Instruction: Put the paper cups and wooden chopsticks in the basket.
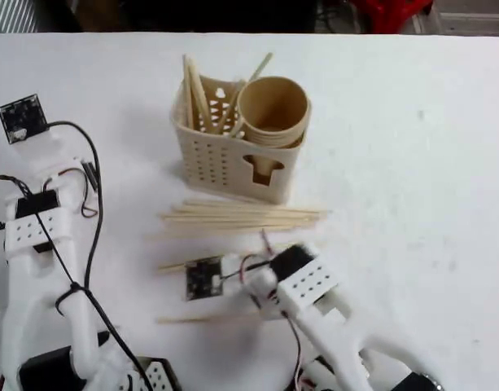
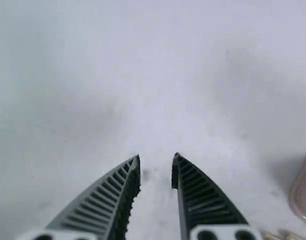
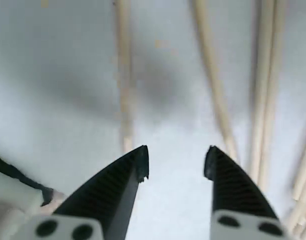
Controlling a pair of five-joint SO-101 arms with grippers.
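The basket (image 1: 233, 167) stands on the tabletop (image 1: 412, 163) with the paper cups (image 1: 273, 110) and a few wooden chopsticks (image 1: 197, 91) inside it, and loose chopsticks (image 1: 241, 216) lie just in front of it. The right gripper (image 3: 175, 162) is wide open and empty above the loose chopsticks. The left gripper (image 2: 155, 172) is a little open, empty, over bare tabletop.

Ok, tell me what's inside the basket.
Inside the basket sits a stack of paper cups on one side, with several wooden chopsticks standing tilted beside it. The basket's walls and the cups hide its floor and the chopsticks' lower ends.
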